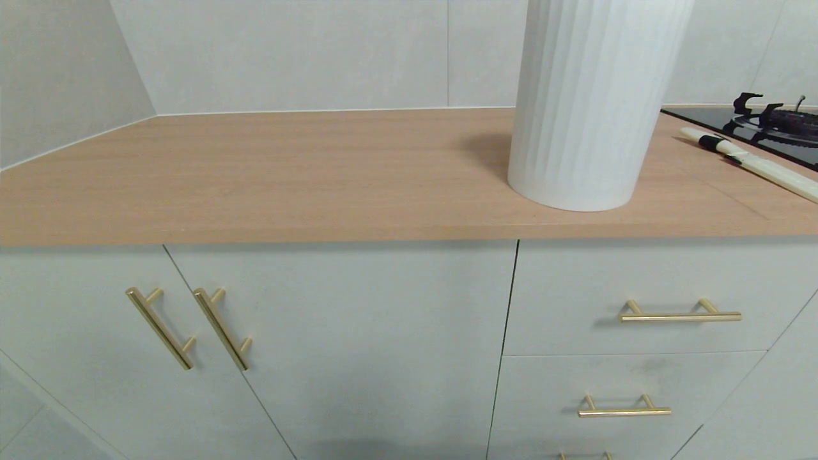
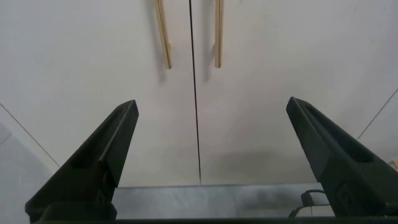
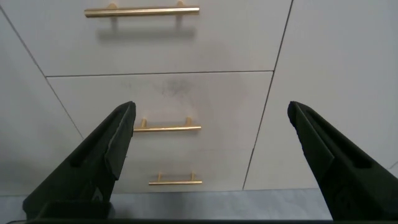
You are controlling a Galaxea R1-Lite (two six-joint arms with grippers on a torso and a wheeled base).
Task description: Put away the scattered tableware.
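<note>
**Claws, 2.**
- Left claw (image 2: 211, 104): jaws spread wide, nothing between them. Straight ahead of it are the cabinet doors (image 2: 93, 68), 2, which meet at a dark seam in line with the gap of the jaws. Door handles, 2, gold bars, one on each side of that seam (image 2: 164, 34) (image 2: 218, 31).
- Right claw (image 3: 211, 107): jaws spread wide, holding nothing. Straight ahead of it is the drawer bank (image 3: 168, 93). Drawer handles, 3, gold bars stacked one over another (image 3: 142, 10) (image 3: 168, 128) (image 3: 175, 182).

**Items given by the head view, beyond what the wrist views give.**
- Table (image 1: 287, 172), 1, with a wood-grain top running over the doors and drawers that the claws face.
- Long utensil (image 1: 754, 163), 1, cream with a black band. It lies flat on the table above the drawer bank before the right claw, just beside the hob, well apart from both claws.
- White ribbed container (image 1: 591, 102), 1, tall and upright. It stands on the table near the front edge, above the drawer bank and close to the line where doors and drawers meet.
- Hob (image 1: 716, 118), 1, black glass carrying a black grate (image 1: 776, 116).

**Counts checked across views.** The head view also has 2 door handles and 3 drawer handles, the lowest cut off by the frame edge.
</note>
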